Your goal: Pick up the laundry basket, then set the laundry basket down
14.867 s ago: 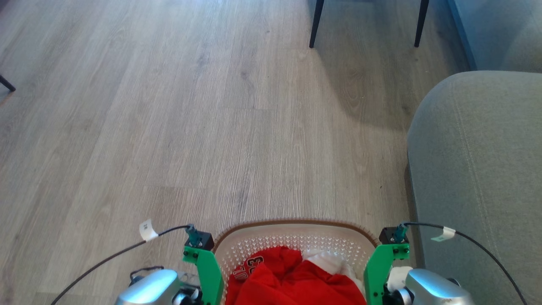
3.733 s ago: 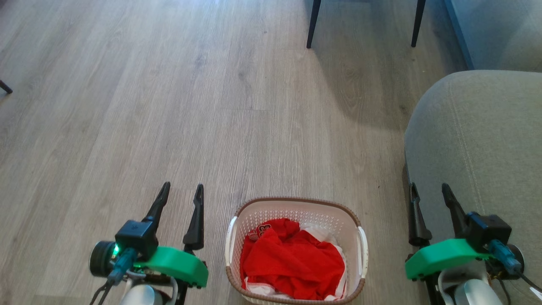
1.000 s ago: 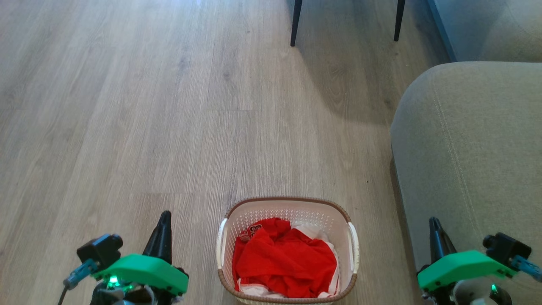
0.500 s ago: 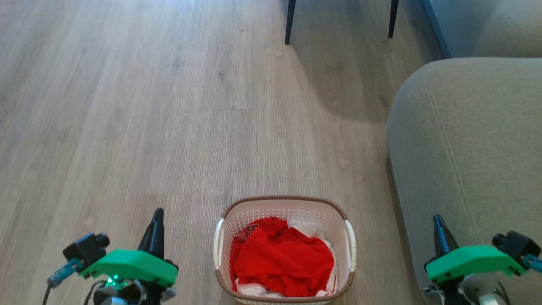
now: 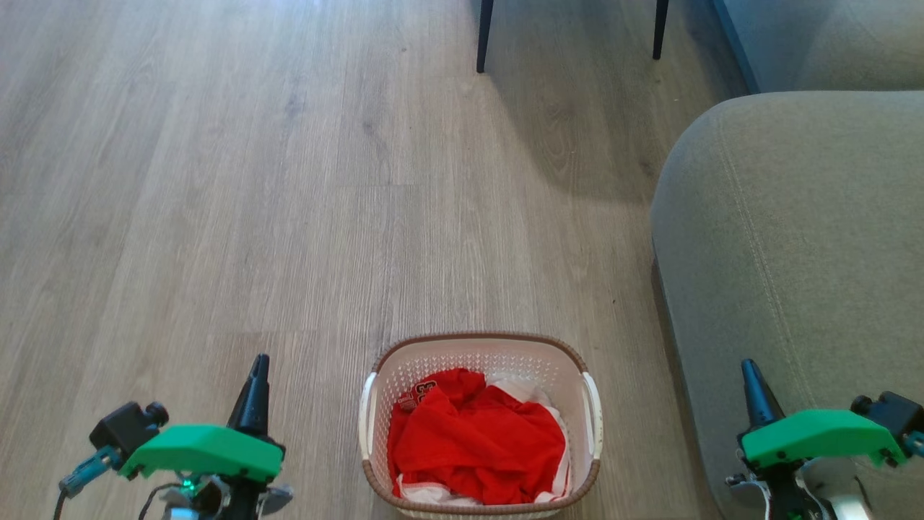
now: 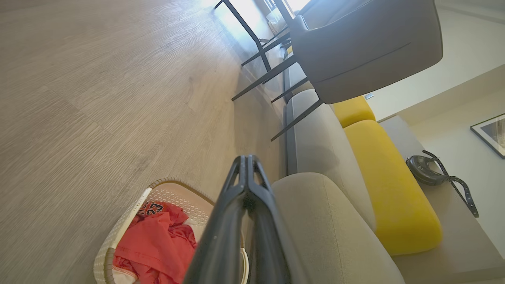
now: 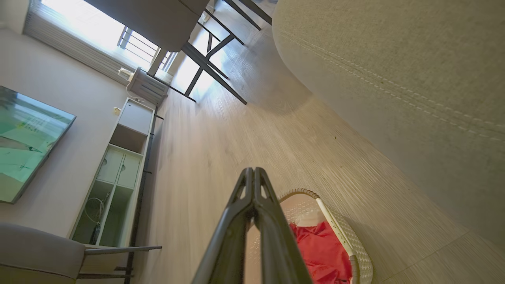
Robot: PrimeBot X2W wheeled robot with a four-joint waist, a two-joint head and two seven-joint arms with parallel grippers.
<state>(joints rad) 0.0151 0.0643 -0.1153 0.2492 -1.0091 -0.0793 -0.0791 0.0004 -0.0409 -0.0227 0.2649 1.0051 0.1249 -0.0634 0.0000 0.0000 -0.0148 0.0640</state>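
Note:
The laundry basket stands on the wooden floor at the bottom middle of the head view, white and perforated with a brown rim, red and white clothes inside. Neither gripper touches it. My left gripper is to its left, shut and empty, fingers pointing up. Over by the sofa arm on the basket's other side, my right gripper is likewise shut and empty. In the left wrist view the shut fingers rise above the basket. The right wrist view has the shut fingers beside the basket.
A grey sofa arm fills the right side, close to the basket and my right gripper. Black chair legs stand at the far top. Wooden floor stretches ahead and to the left. A TV and cabinet line the far wall.
The head camera has shifted, so the whole scene slid slightly left and up. Both grippers stay shut and clear of the basket, which rests on the floor.

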